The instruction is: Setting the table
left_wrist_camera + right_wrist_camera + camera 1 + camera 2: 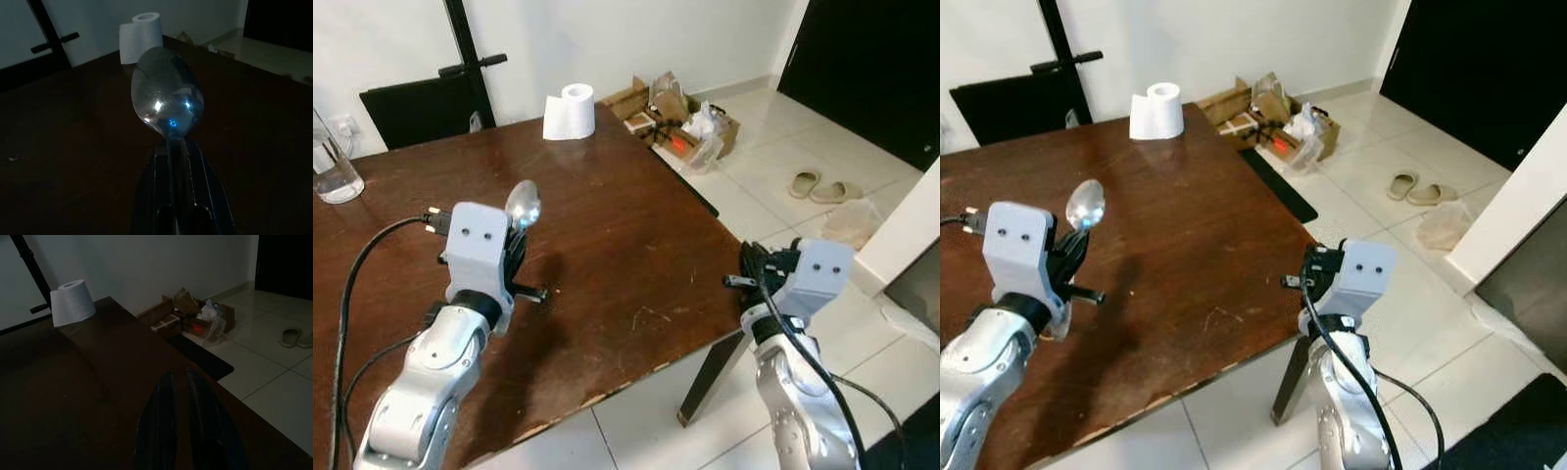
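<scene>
Pinched between the pressed-together jaws of the left gripper, one spoon stands bowl-up, held in the air above the dark wooden surface; the handle runs down between the black fingers and the bowl juts out past their tips. Off the surface's near right corner, the right gripper hovers with nothing in it, its two fingers lying almost parallel with only a slim gap between them, pointing across the wood toward the far edge.

Outward from there, the surface carries very little: one roll of tissue paper at the far edge and one clear glass container at the far left. No plate, bowl or other cutlery lies on it, so the setting appears barely begun: the spoon is lifted but not yet laid down, and everything else a place needs seems still to come.

Beyond the surface, one cardboard box of clutter sits on the tiled floor by the wall, and two slippers lie side by side near the dark doorway.
</scene>
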Available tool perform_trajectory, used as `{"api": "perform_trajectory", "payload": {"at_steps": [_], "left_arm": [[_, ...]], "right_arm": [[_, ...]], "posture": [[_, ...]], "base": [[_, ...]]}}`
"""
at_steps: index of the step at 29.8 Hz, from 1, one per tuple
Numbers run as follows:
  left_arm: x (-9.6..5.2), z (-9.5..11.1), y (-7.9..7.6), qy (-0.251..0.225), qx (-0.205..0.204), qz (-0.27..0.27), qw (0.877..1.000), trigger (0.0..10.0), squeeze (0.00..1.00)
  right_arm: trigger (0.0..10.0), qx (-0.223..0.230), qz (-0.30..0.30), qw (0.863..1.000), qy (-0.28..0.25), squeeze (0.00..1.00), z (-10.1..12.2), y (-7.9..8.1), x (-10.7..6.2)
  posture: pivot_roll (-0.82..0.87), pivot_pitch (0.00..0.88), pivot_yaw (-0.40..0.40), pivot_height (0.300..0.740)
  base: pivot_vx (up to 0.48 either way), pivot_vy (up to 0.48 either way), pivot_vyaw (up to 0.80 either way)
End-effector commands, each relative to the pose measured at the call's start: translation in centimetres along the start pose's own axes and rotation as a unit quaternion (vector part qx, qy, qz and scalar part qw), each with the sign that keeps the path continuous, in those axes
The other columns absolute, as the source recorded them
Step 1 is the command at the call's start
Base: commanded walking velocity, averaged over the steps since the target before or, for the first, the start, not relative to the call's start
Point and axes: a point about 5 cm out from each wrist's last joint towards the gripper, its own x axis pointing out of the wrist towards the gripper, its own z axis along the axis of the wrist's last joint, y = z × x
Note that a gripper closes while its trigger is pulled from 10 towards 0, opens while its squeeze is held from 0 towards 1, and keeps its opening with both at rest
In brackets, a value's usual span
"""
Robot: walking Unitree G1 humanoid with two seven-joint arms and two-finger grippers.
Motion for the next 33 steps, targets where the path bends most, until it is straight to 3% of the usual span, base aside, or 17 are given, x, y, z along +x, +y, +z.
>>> {"api": "perform_trajectory", "payload": {"at_steps": [1, 10, 33], "left_arm": [[0.10, -0.17, -0.09, -0.001, -0.009, -0.001, 1.000, 10.0, 0.00], [0.48, -0.26, -0.42, -0.002, -0.018, 0.006, 1.000, 10.0, 0.00], [0.60, -0.38, -0.26, -0.001, -0.020, 0.017, 1.000, 10.0, 0.00]], "right_arm": [[10.0, 0.007, -0.009, 1.000, 0.012, 0.00, -0.48, -0.17, -0.24], [10.0, 0.011, -0.006, 1.000, 0.021, 0.00, -0.88, 0.12, -0.31], [10.0, 0.006, 0.006, 0.999, 0.031, 0.00, -1.11, 0.36, -0.39]], "posture": [[0.10, 0.150, 0.078, 0.740], [0.09, 0.145, 0.079, 0.740], [0.09, 0.153, 0.078, 0.740]], "base": [[0.000, 0.000, 0.00], [0.000, 0.000, 0.00], [-0.368, 0.000, 0.00]]}}
